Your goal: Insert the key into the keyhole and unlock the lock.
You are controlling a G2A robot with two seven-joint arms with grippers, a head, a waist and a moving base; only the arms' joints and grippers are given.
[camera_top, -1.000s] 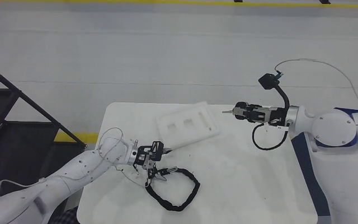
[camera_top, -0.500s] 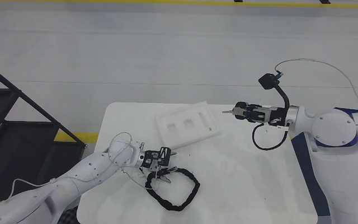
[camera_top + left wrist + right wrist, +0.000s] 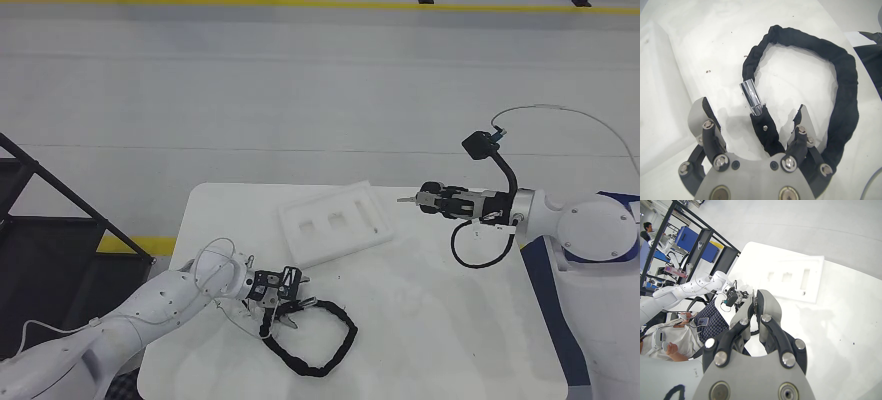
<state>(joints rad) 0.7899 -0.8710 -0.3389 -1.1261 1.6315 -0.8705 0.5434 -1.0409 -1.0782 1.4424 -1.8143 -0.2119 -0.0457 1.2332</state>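
Two steps remain — insertion and turning: left gripper [image 3: 751, 106], jaws open, straddles the chain lock [image 3: 846, 75]; right gripper [image 3: 755, 298], jaws closed on the key [image 3: 402, 199], well apart.

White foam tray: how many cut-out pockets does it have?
3, in a row across the tray: a small end pocket, a middle pocket, a long narrow pocket at the other end.

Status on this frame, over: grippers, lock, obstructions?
Left gripper open, straddling sleeved end of chain lock by chrome cylinder. Right gripper shut on key, aloft, apart from lock. Foam tray between them, nothing blocking.
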